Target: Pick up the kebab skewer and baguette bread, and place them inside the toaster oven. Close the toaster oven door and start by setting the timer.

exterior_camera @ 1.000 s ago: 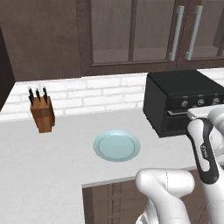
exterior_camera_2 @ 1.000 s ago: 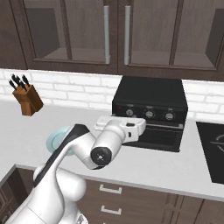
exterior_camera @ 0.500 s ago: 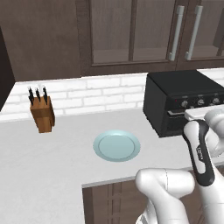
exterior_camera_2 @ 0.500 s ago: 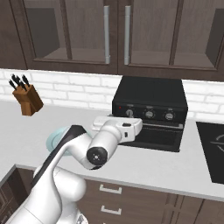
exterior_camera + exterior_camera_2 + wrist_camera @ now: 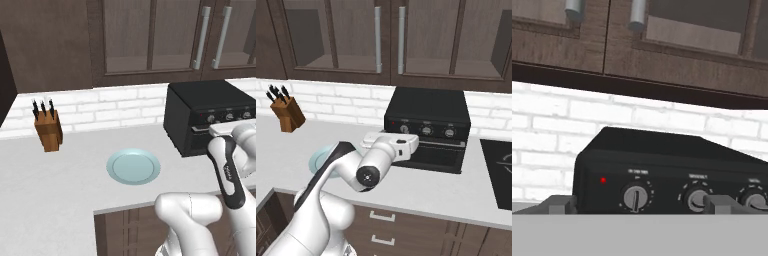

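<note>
The black toaster oven [image 5: 428,107] stands against the brick wall, also at the right of the left base view as the toaster oven [image 5: 200,112]. Its door [image 5: 436,156] is up against the front, with the silver handle [image 5: 442,144] under three knobs. My gripper [image 5: 641,205] is open just in front of the knob row, level with the left knob [image 5: 634,197]. One grey fingertip [image 5: 559,204] rises on each side, far apart, with nothing between them. A small red light [image 5: 602,180] glows on the panel. The kebab skewer and baguette bread are out of view.
A pale blue plate [image 5: 133,166] lies bare on the white counter, partly behind my arm as the plate [image 5: 320,159]. A knife block [image 5: 47,129] stands at the far left. A dark cooktop [image 5: 498,172] lies right of the oven. Cabinets hang above.
My arm's elbow has wobbled slightly sideways; the hand stays almost still in front of the oven's knobs. Nothing else has moved.
</note>
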